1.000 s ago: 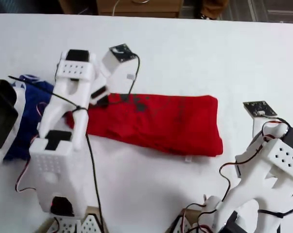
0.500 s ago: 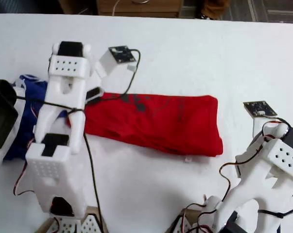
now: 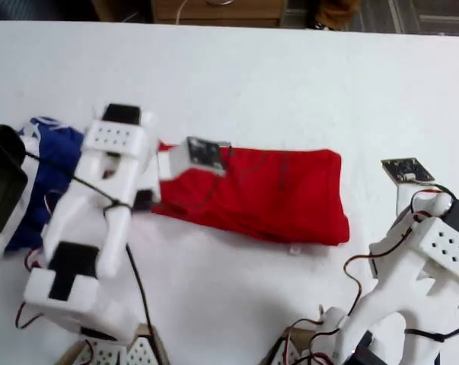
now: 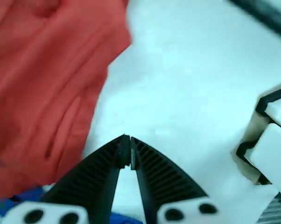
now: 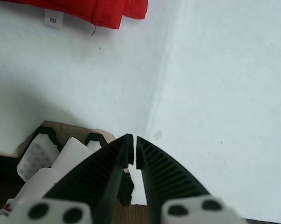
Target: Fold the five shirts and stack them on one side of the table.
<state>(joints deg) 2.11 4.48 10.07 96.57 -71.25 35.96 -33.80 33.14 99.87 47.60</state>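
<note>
Though small — white tag (image 5: 53,19) against red shirt (image 5: 107,7).

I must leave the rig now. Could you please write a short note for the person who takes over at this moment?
Left gripper: shut, empty, above the table at the red shirt's end nearest the blue shirt.
Right gripper: shut, empty, at the table's near right, away from the shirts.
Red shirt: folded into a long band, mid-table.
Blue shirt: at the left edge; I cannot tell whether it is folded.
Left: fold the red band shorter, stack it, then handle the other shirts.
</note>
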